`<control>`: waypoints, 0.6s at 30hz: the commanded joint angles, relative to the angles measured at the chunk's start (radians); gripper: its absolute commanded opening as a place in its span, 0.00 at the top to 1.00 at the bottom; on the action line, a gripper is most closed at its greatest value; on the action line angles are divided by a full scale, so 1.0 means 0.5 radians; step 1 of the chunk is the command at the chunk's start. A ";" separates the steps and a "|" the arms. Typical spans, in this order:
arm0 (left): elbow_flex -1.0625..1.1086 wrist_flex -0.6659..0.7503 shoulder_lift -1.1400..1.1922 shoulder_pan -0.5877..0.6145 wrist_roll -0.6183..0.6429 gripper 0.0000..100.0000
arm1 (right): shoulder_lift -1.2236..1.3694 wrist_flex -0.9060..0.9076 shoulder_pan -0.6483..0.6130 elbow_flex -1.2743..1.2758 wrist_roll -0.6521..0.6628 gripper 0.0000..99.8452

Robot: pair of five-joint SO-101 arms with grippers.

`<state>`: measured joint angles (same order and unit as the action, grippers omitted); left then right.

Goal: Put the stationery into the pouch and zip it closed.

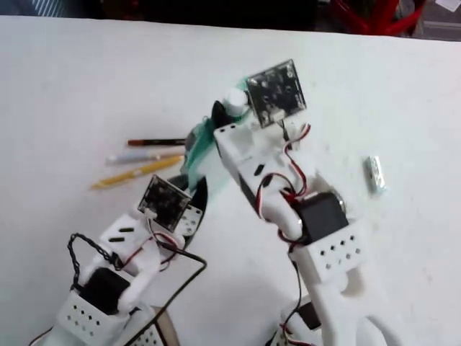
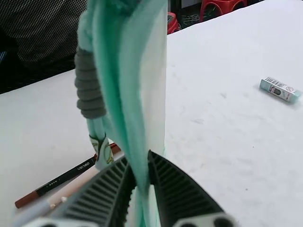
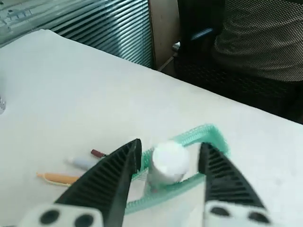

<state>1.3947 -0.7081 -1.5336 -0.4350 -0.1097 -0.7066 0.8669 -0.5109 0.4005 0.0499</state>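
- Your left hand (image 2: 139, 165) is clamping shut on one edge of the pouch (image 2: 135, 75), lifting it off the counter (image 2: 227, 142). I judge this is so the mouth is gaping for loading.
- Your right hand (image 3: 170, 146) is hanging over the pouch mouth, spread wide. A white cylinder (image 3: 168, 163) is standing between its fingers with a gap on each side, so it is gripping nothing.
- That cylinder appears to be sitting within the pouch's rim; anything deeper inside is hidden.
- A brown pencil (image 1: 155, 142), a white pen (image 1: 144, 156) and a yellow pen (image 1: 133, 175) are lying just beside the pouch.
- A small box (image 2: 280, 90) is lying well apart from the pouch, so loading looks unfinished and zipping is not yet due.
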 commanded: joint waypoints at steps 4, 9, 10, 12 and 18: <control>-0.015 0.046 -0.029 0.072 -0.025 0.98 | -0.087 0.265 0.201 -0.466 -0.003 0.62; -0.015 0.055 -0.029 0.167 -0.025 0.98 | -0.127 0.281 0.603 -0.540 -0.015 0.68; -0.015 0.055 -0.029 0.167 -0.025 0.98 | -0.118 0.302 0.680 -0.516 -0.003 0.68; -0.015 0.055 -0.029 0.167 -0.025 0.98 | -0.066 0.321 0.864 -0.448 -0.003 0.69; 0.009 0.055 -0.038 0.167 -0.025 0.98 | 0.348 0.321 1.425 -0.249 0.160 0.69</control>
<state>1.3978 -0.7081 -1.5336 -0.3644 -0.1097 -0.6160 1.0234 0.0890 0.2670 0.0683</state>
